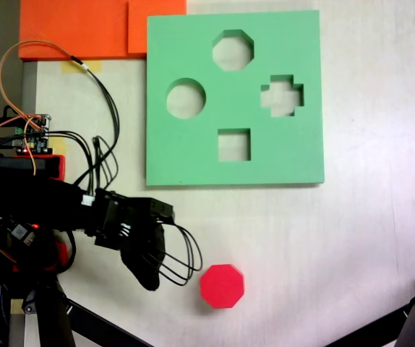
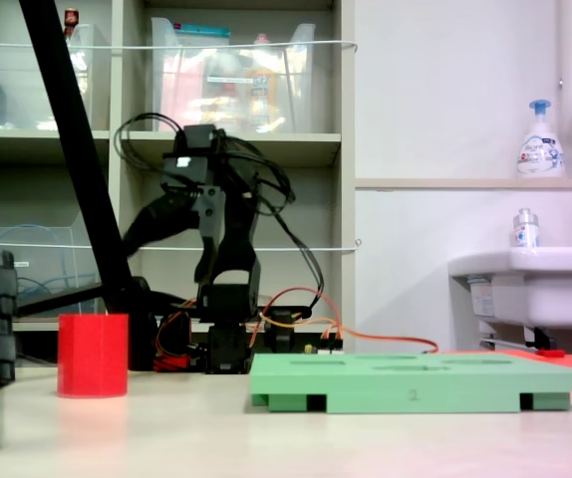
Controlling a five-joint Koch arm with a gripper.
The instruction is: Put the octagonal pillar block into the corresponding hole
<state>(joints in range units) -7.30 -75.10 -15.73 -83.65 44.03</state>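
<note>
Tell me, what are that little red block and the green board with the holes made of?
Both look like soft foam, though I can't be sure. The red block has a matte, even face without shine. The green board is flat, matte and thick-edged, with cleanly cut openings.

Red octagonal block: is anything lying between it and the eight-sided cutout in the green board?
Nothing visible does. The octagonal block stands on bare table; the way to the eight-sided cutout crosses only the green board itself.
</note>
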